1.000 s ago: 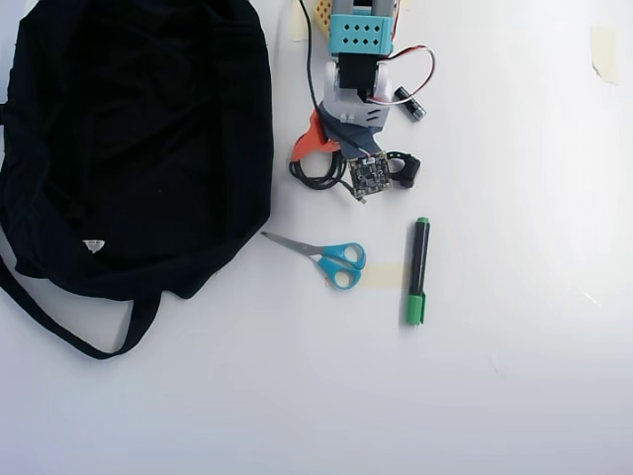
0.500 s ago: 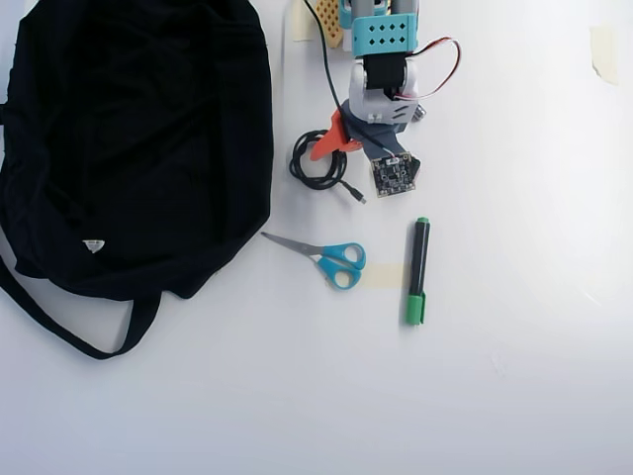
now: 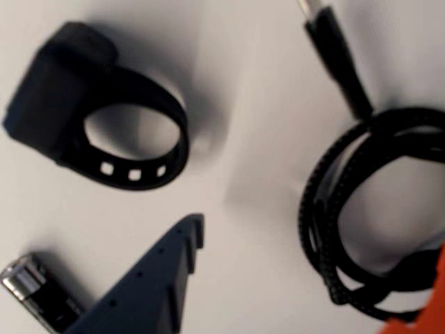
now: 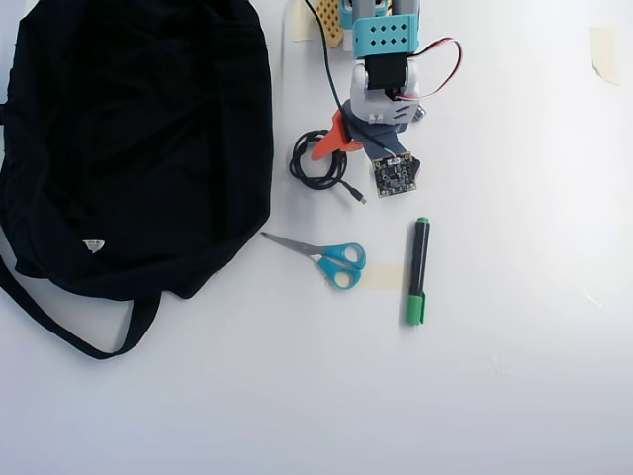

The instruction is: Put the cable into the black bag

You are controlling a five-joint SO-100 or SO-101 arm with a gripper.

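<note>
One gripper hangs over the white table with its jaws spread wide and empty. The orange finger is above the cable, a black coil lying right of the black bag. Blue scissors and a green marker lie nearby.

A plain white tabletop was seen filling the whole overhead view, evenly and brightly lit. Beige tape pieces were stuck at the upper right and the center. Soft shadows were cast in the wrist view.
</note>
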